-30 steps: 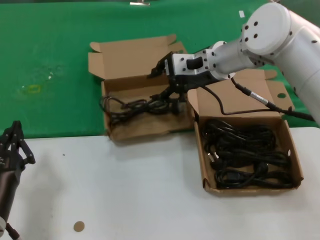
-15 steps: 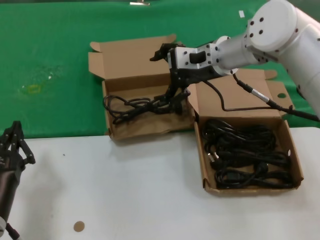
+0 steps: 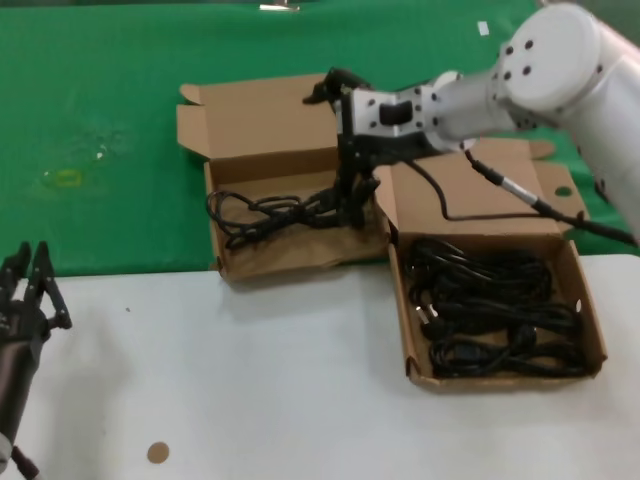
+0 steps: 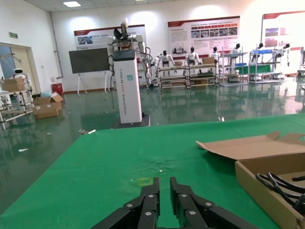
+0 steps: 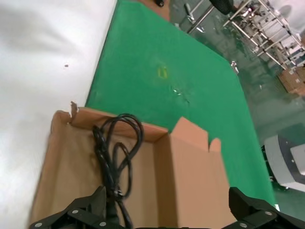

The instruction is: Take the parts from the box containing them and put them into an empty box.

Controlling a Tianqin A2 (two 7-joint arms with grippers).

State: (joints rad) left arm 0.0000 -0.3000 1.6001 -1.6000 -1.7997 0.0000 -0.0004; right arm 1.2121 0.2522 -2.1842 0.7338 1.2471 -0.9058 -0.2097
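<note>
The right claw (image 3: 352, 190), fingers spread, is held over the wavy-walled brown cardboard box (image 3: 290, 262), where one coiled black power cable (image 3: 270, 212) lies. Remaining black cables (image 3: 490, 310) are kept in the straight-walled cardboard box (image 3: 500, 375). The left claw (image 4: 164, 200), fingers slightly apart, is parked at the white table (image 3: 250, 380) edge.

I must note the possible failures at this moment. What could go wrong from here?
1. The right pincer is above the wavy-walled box, close over the cable lying there; on lifting, a finger may snag a loop and drag it out.
2. The right arm is close to the raised lid of the full box, so it may push that box.
3. The left pincer rests idle near the table's edge.
</note>
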